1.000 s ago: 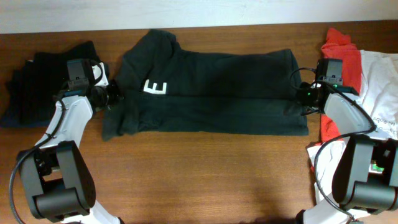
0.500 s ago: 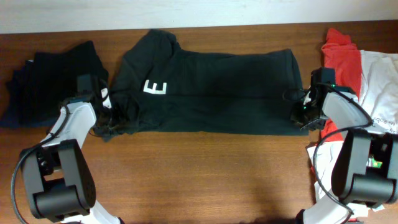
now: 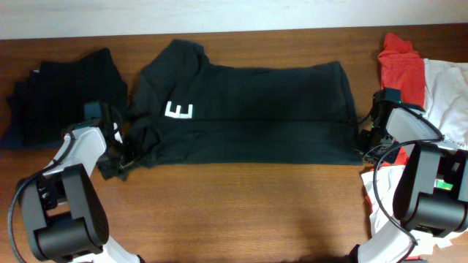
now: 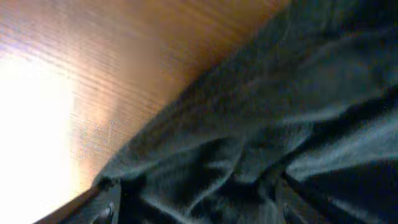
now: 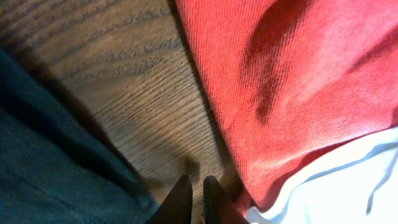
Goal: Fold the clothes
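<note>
The black T-shirt (image 3: 248, 109) lies folded lengthwise across the table's middle, with one white letter E (image 3: 179, 111) showing. My left gripper (image 3: 117, 157) sits at the shirt's bunched lower-left corner. In the left wrist view its fingers (image 4: 199, 211) are wide apart, with dark cloth (image 4: 261, 124) between them. My right gripper (image 3: 363, 142) is at the shirt's lower-right corner. In the right wrist view its fingertips (image 5: 194, 193) are nearly together over bare wood. The shirt's edge (image 5: 56, 155) is just to their left and a red garment (image 5: 298, 81) is to their right.
A pile of black and navy clothes (image 3: 58, 95) lies at the far left. A red garment (image 3: 401, 66) and white garments (image 3: 446, 95) are heaped at the right edge. Brown wood (image 3: 241, 212) runs along the front. A pale wall (image 3: 234, 14) borders the back.
Both grippers have moved along the shirt's side edges toward the front corners. The shirt has shifted slightly toward the front and its left sleeve is more bunched.
</note>
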Controlling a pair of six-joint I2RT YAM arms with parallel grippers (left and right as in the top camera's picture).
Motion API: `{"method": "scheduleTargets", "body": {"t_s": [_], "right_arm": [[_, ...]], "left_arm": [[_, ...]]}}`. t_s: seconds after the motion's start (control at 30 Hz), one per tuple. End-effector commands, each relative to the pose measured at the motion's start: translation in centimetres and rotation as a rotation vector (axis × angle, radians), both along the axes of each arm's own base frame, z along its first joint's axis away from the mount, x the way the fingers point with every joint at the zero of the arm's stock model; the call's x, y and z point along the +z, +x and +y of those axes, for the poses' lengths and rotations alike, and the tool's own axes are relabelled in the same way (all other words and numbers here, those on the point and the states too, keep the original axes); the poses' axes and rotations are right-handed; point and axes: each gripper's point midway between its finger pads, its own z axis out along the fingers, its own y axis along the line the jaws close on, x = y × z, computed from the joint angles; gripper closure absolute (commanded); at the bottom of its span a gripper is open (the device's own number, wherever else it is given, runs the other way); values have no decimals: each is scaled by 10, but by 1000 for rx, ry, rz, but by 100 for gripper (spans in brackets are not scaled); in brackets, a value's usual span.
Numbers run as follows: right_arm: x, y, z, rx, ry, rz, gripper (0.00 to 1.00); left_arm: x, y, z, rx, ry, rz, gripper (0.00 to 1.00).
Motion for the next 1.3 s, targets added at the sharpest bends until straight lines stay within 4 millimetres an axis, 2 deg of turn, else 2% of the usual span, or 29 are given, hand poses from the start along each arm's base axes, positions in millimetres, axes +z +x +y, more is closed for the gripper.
{"method": "scheduleTargets", "body": {"t_s": [0.0, 0.1, 0.17, 0.23, 0.3, 0.37, 0.4, 0.43, 0.47, 0.53, 0.73, 0.77, 0.83, 0.9, 1.0, 1.07, 1.13, 1.2, 1.27], "right_arm": [[-4, -6, 0, -16, 6, 27, 88], [-4, -10, 4, -17, 23, 43, 82], [-4, -9, 6, -18, 36, 38, 82], [-4, -9, 6, -17, 36, 39, 82], [-4, -9, 6, -17, 36, 40, 82], [-4, -10, 6, -17, 37, 41, 82], [-4, -10, 6, -17, 37, 41, 82], [-4, -9, 6, -17, 36, 38, 84], [-4, -9, 6, -17, 36, 37, 90], [-4, -9, 6, -6, 37, 39, 96], [-4, -9, 6, 20, 41, 44, 96], [-5, -8, 9, 29, 61, 40, 96], [-7, 5, 31, 119, 196, -18, 96], [-7, 9, 35, 117, 220, -39, 76], [-6, 3, 38, 114, 236, -18, 66], [-6, 3, 39, 114, 241, -18, 51], [1, 4, 29, 103, 206, -5, 50], [23, 16, 21, 86, 202, -29, 43], [42, 28, 23, 124, 228, -55, 41]], "left_arm": [[-7, -41, 11, 56, 69, 162, 21], [-3, -36, 8, 57, 47, 138, 13], [10, -23, 15, 59, 82, 89, 13], [33, 1, 24, 66, 125, -17, 13], [40, 12, 27, 69, 137, -72, 13], [40, 14, 27, 69, 138, -79, 13], [41, 16, 28, 70, 140, -89, 16], [41, 18, 28, 71, 141, -97, 25], [40, 17, 27, 70, 132, -95, 32], [36, 13, 22, 67, 106, -84, 32], [3, -11, 16, 65, 98, -49, 33], [0, -14, 15, 65, 98, -41, 33], [-5, -20, 15, 65, 101, -30, 33], [-6, -20, 15, 65, 101, -32, 33], [-6, -19, 15, 65, 101, -33, 32], [-6, -19, 15, 65, 102, -36, 32], [-6, -19, 15, 65, 102, -37, 32], [-6, -18, 15, 65, 102, -37, 32], [-6, -18, 15, 65, 103, -40, 32]]}}
